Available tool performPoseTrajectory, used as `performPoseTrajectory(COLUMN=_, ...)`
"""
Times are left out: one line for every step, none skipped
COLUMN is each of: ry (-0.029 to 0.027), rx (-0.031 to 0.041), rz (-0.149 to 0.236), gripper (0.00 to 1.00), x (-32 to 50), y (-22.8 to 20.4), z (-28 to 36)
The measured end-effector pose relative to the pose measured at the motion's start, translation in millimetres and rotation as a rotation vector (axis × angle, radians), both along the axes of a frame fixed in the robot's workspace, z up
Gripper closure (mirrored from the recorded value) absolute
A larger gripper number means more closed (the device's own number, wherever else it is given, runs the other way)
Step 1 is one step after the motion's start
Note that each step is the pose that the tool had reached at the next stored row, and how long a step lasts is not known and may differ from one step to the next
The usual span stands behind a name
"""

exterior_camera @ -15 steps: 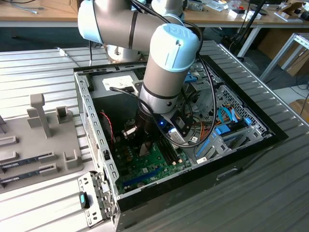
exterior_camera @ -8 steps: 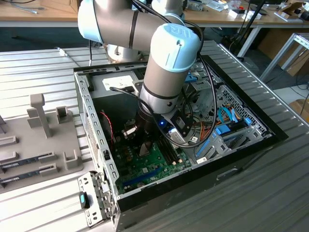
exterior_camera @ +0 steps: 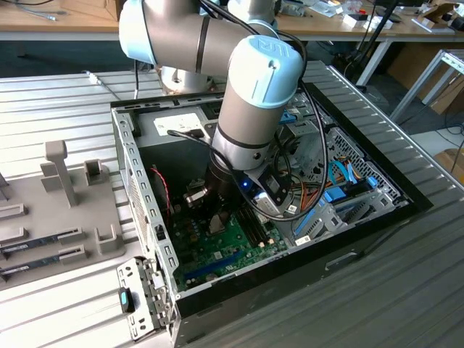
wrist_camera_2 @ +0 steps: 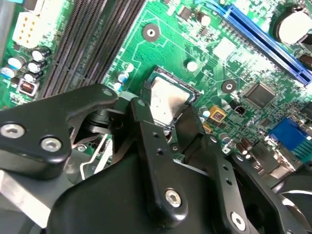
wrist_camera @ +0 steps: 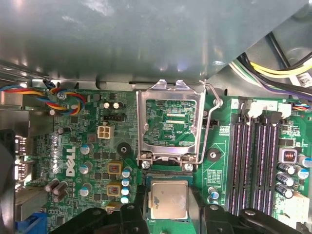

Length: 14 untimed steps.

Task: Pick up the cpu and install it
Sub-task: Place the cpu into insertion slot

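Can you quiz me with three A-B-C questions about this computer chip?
1. Where is the chip? A on the grey tray. B at the board inside the case. C on the floor.
2. What colour is the board? A red. B green. C white.
3. The metal lid beside the chip is: A flipped open. B shut over the chip. C missing.
Answers: B, in both wrist views it is down at the board. B, it is green throughout. A, the board shows through its window and the chip is uncovered.

Cpu [wrist_camera: 168, 199] silver-grey, green edge; motherboard [wrist_camera: 222, 170] green; memory slots [wrist_camera: 256, 165] black; arm [exterior_camera: 254, 94] grey, light-blue caps.
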State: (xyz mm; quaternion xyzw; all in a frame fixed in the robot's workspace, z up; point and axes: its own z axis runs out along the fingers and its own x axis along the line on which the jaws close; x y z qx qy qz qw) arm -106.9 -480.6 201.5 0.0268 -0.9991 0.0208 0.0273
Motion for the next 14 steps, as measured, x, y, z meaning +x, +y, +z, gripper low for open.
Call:
performPoseTrajectory(ry=0.0001, rx=-0.0001, rz=0.0, gripper=0.53, x=0.0, y=0.0, z=-0.3)
performPoseTrajectory(ry=0.0, rx=0.0001, rz=0.0, gripper=0.53, x=0.0, y=0.0, z=-0.6)
performPoseTrajectory(ry=0.0, rx=0.0002, rz=0.0, gripper=0.53, x=0.0, y=0.0, z=-0.8)
performPoseTrajectory(ry=0.0, rx=0.0002, rz=0.0, gripper=0.53, x=0.0, y=0.0, z=-1.0)
performPoseTrajectory(ry=0.0001, rx=0.0001, rz=0.0, gripper=0.53, x=0.1, y=0.0, z=-1.1)
performPoseTrajectory(ry=0.0, rx=0.0003, rz=0.0, gripper=0.53, x=0.6, y=0.1, z=-1.3)
performPoseTrajectory(ry=0.0, rx=0.0002, rz=0.0, gripper=0.53, x=1.2, y=0.0, z=-1.6)
performPoseTrajectory(ry=-0.0009, rx=0.0015, rz=-0.001, gripper=0.53, x=1.7, y=0.2, z=-2.3)
performPoseTrajectory(ry=-0.0008, rx=0.0018, rz=-0.002, gripper=0.53, x=1.7, y=0.3, z=-2.6)
performPoseTrajectory(ry=-0.0006, rx=0.0013, rz=-0.002, gripper=0.53, x=1.7, y=0.2, z=-2.5)
performPoseTrajectory(ry=-0.0002, rx=0.0005, rz=-0.003, gripper=0.53, x=1.6, y=0.1, z=-2.1)
performPoseTrajectory(ry=-0.0001, rx=0.0005, rz=-0.003, gripper=0.53, x=1.7, y=0.1, z=-2.1)
performPoseTrajectory(ry=-0.0002, rx=0.0006, rz=-0.003, gripper=0.53, x=1.7, y=0.1, z=-2.1)
performPoseTrajectory(ry=-0.0001, rx=0.0007, rz=-0.003, gripper=0.53, x=1.7, y=0.1, z=-2.1)
